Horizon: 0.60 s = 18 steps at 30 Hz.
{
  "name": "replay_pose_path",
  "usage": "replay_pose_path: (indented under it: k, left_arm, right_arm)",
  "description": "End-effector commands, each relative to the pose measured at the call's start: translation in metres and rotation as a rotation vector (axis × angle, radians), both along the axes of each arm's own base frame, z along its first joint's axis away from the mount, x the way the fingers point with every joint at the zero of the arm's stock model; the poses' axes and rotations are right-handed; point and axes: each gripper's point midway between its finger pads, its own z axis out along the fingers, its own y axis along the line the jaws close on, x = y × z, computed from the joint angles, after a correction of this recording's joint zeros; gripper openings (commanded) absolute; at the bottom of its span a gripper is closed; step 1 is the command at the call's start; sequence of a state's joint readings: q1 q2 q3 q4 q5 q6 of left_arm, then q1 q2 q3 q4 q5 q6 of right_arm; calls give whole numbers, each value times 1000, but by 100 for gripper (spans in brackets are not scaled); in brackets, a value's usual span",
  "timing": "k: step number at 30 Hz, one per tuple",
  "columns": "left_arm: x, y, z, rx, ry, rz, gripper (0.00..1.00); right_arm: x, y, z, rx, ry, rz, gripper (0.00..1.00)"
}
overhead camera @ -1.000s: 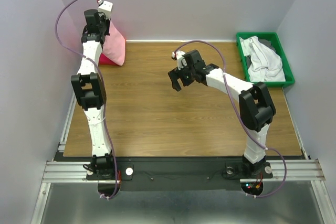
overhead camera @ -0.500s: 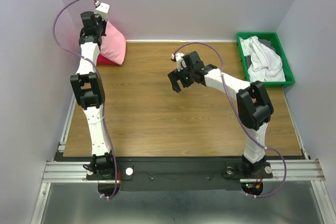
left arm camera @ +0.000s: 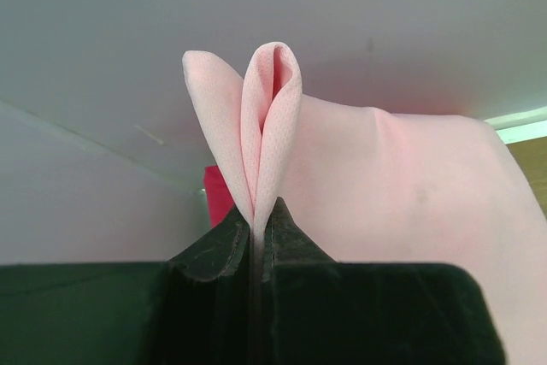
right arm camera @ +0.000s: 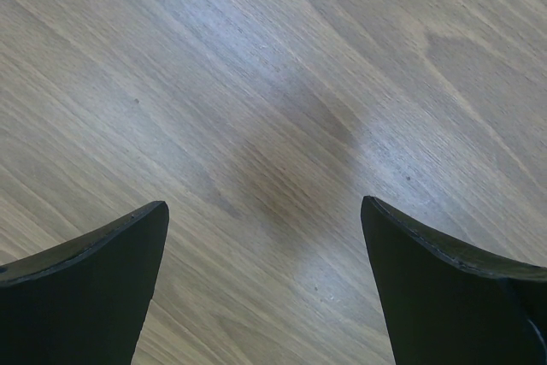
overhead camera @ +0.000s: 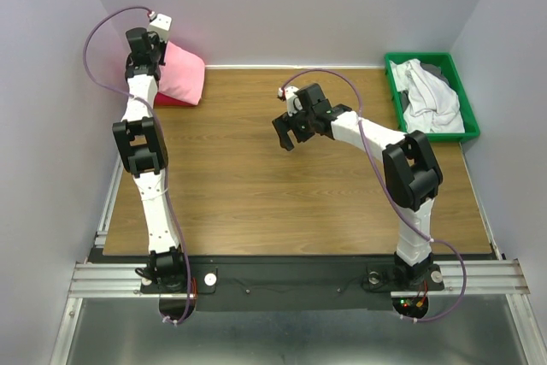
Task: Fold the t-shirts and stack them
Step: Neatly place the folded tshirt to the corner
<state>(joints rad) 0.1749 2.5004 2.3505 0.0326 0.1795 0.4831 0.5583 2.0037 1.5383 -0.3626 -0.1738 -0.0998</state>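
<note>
Shifted leftward: left pincer (left arm camera: 256, 226), clamped on light pink t-shirt (left arm camera: 393, 185) fold; right pincer (right arm camera: 263, 207) spread wide over table (right arm camera: 256, 57).

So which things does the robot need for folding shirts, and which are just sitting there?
For the job: light pink t-shirt, pinched in the left gripper; magenta t-shirt below it; white t-shirts, crumpled; open right gripper.
Just there: green bin, wooden table, purple cables.
</note>
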Motion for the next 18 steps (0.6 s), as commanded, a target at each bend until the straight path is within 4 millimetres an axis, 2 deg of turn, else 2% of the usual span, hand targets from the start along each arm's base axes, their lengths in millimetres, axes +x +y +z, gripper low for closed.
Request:
replay_pose_path:
  k: [1,7,15,16,18]
  left_arm:
    - [7,21,44,56,-141,24,0]
    - [11,32,25,77,-131,42,0]
    - [9,47,14,71,-122,100,0]
    - [8,49,13,68,-120,105,1]
    - [6,53,12,63,-114,126,12]
  right_arm:
    - [7,10,13,25,-28,9,100]
    - [8,12,6,22,-14,11,100]
    - [8,10,1,12,-7,12,100]
    - [8,10,1,13,-6,10,100]
    - [7,10,0,11,-5,12,100]
